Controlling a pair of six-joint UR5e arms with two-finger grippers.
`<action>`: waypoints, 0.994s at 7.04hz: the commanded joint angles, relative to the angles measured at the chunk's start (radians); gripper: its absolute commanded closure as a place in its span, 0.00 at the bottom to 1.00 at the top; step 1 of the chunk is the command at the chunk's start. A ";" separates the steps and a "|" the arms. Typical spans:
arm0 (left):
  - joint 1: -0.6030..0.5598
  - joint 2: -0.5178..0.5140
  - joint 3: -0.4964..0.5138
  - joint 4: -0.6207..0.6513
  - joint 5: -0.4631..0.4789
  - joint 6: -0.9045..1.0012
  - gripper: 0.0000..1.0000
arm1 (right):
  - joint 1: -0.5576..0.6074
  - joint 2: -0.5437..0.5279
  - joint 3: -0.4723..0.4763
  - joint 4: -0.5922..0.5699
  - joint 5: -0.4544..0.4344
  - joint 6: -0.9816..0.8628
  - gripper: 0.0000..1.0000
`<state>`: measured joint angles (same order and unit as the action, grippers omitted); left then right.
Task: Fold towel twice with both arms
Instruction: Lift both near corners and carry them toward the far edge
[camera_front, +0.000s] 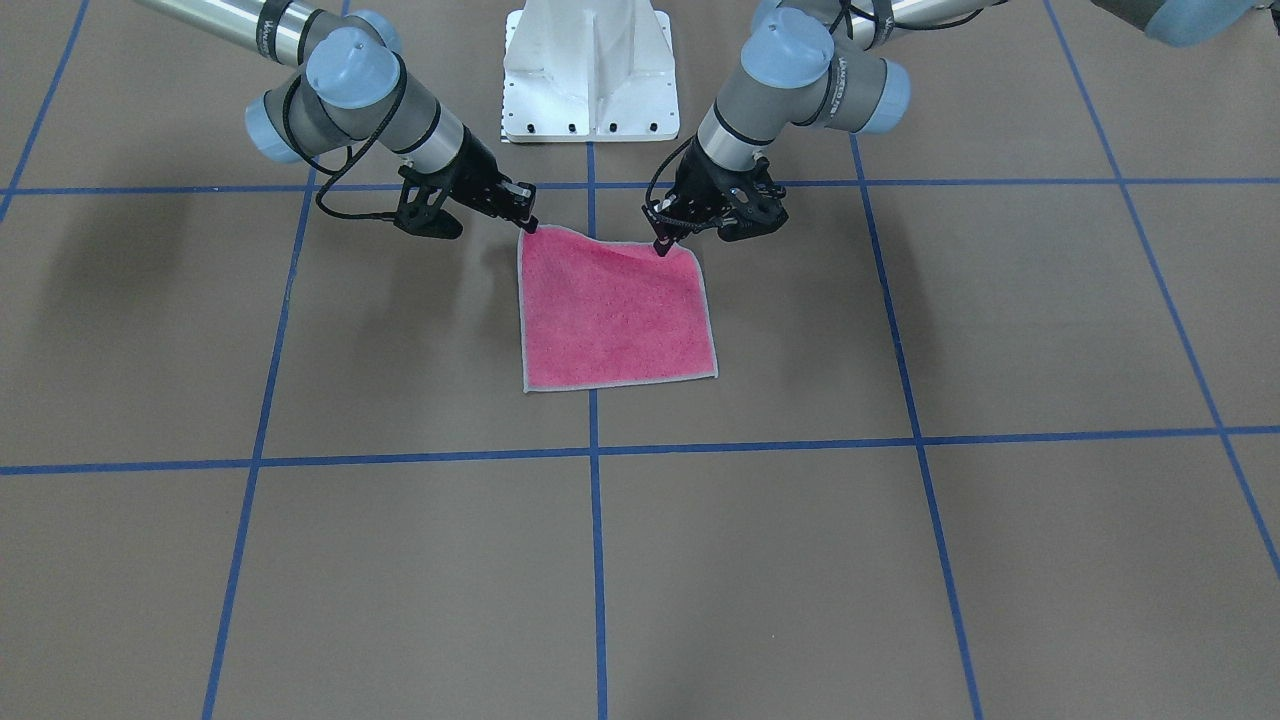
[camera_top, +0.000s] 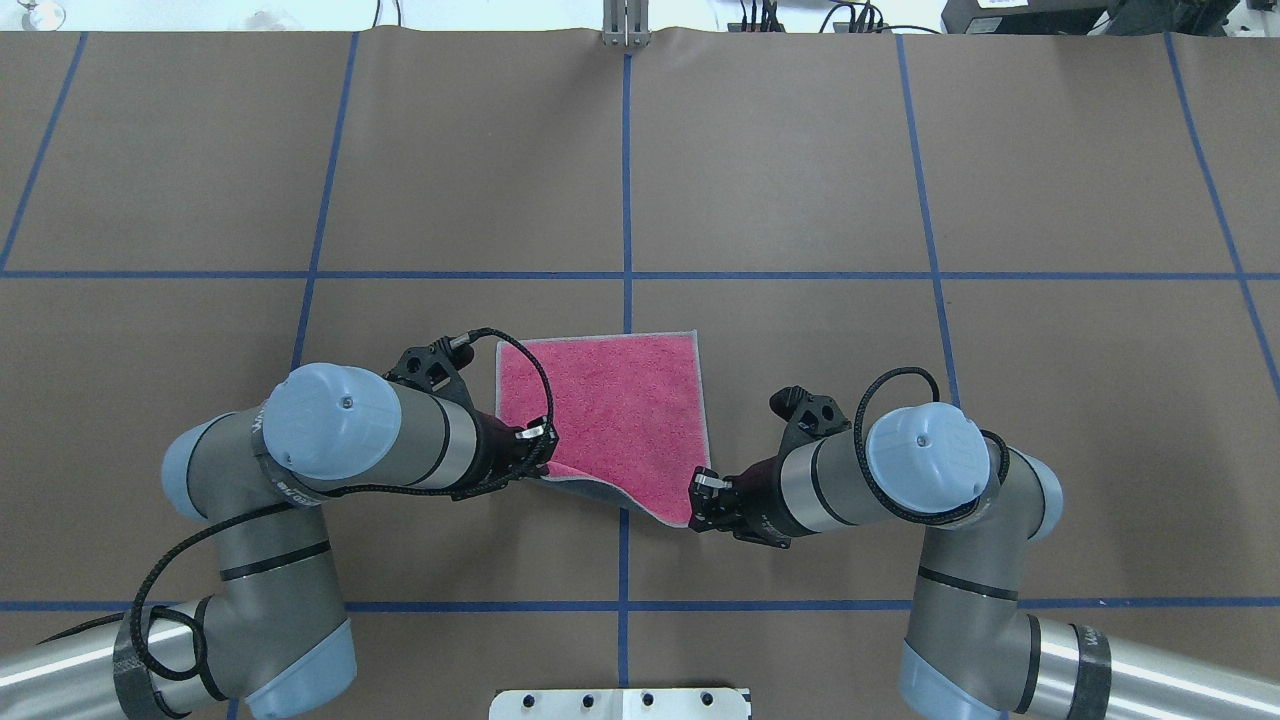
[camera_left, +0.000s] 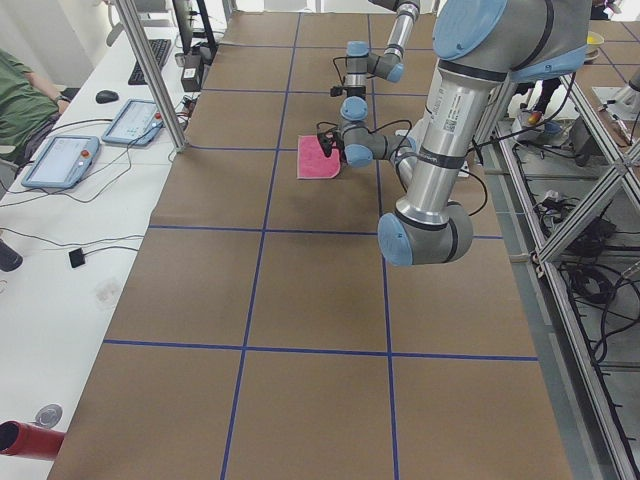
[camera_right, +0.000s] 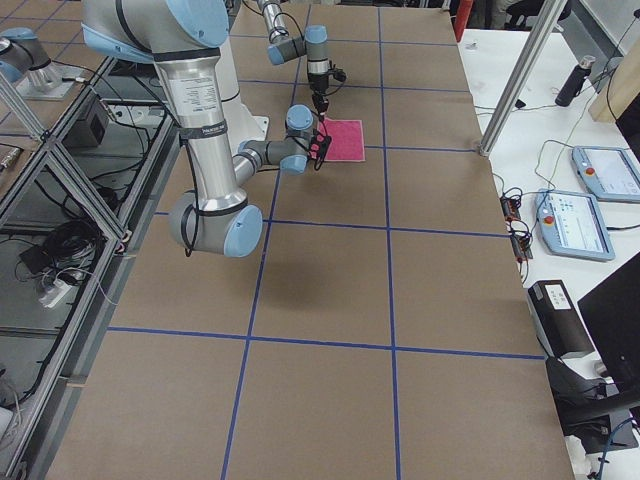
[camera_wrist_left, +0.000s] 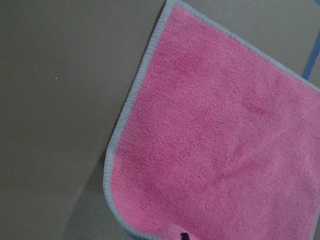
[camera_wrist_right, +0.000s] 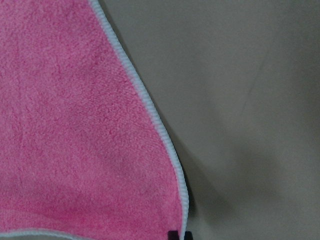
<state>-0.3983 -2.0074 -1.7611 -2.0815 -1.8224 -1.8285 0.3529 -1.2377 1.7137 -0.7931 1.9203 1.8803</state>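
— Claws first: what have they got?
— My left claw (camera_front: 663, 243) is clamped on one near corner of the towel (camera_front: 615, 315), and my right claw (camera_front: 528, 226) on the other.
— And the towel?
— Pink face up on the table (camera_front: 400, 560), near edge raised, far edge flat, lying across a blue tape line (camera_front: 597, 560).

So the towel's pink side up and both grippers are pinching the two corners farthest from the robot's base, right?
Not quite: the left gripper and right gripper pinch the towel by its corners nearest the base, as the overhead view shows.
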 joint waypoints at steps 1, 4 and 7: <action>-0.048 -0.002 -0.003 -0.003 -0.070 0.002 1.00 | 0.026 0.015 0.001 0.000 -0.001 -0.001 1.00; -0.074 -0.004 0.011 -0.006 -0.077 0.006 1.00 | 0.093 0.043 -0.006 -0.005 -0.003 0.019 1.00; -0.106 -0.016 0.037 -0.009 -0.077 0.009 1.00 | 0.132 0.104 -0.081 -0.005 -0.029 0.049 1.00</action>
<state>-0.4904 -2.0171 -1.7358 -2.0904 -1.8989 -1.8201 0.4701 -1.1651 1.6693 -0.7975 1.9072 1.9119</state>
